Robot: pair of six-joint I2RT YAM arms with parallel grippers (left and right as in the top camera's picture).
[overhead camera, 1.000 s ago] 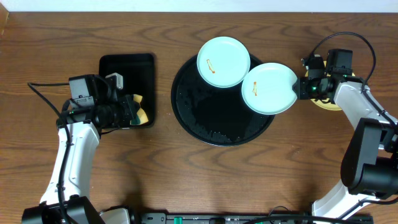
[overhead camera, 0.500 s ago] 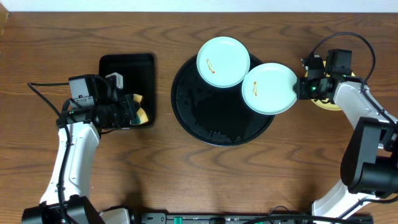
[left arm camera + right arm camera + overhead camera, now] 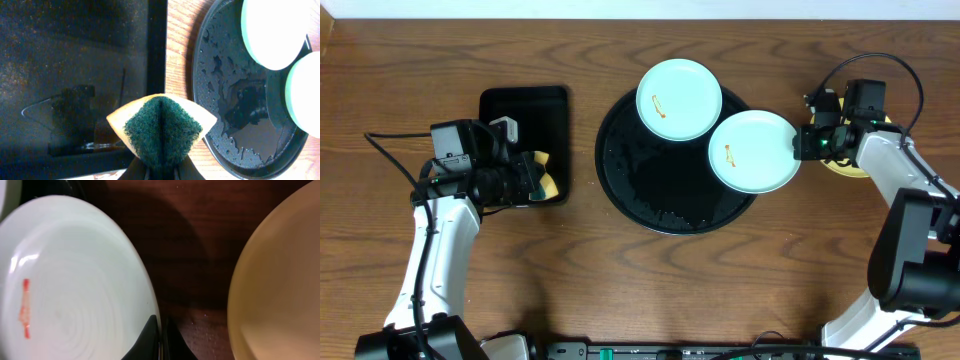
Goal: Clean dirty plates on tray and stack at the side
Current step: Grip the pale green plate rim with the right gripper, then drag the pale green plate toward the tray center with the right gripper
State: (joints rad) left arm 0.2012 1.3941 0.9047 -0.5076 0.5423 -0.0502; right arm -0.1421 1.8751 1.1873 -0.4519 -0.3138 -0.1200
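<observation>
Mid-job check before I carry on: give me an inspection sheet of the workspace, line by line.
Surface: wooden table, nothing spilled seen.
Job's things: round black tray wet; far mint plate on its far rim, orange smear; near mint plate over its right rim, orange smear; yellow plate on the table at right, partly hidden.
Clutter: rectangular black tray at left.
Grippers: left gripper shut on sponge at that tray's corner; right gripper shut on the near mint plate's rim.
Cables: black cable left of the left arm; cable loop above the right arm.
Surroundings: white wall along the far edge.
</observation>
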